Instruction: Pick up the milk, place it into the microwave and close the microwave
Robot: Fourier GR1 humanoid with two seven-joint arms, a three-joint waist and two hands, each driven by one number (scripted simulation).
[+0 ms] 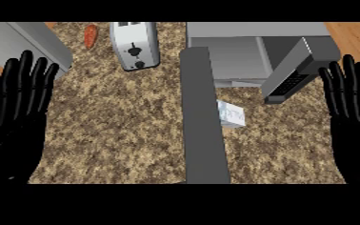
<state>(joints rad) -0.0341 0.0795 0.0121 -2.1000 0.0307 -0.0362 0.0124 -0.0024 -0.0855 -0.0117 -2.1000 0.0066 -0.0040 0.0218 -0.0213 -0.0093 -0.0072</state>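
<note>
Robot hand, right (342,106): open, fingers straight and upright at the view's right edge, resting, holding nothing. Robot hand, left (25,106): likewise open and empty, at the left edge. Milk (231,114): small white carton lying on the speckled surface (119,124), inward of the right robot hand and a little below its fingertips, just beside the microwave's open door (200,119), seen edge-on between the two hands. Microwave (243,52): beyond the right robot hand's fingertips, cavity exposed, its door (295,71) swung open at the cavity's left side. Risks (judged, not observed): the open door stands out at the left of the cavity, so a reach could knock it part-shut; the carton, close against the door, leaves little room for fingers on that side and may slide or tip when gripped. Toaster (135,47) and carrot (90,35): beyond the left robot hand, well apart from the milk.
</note>
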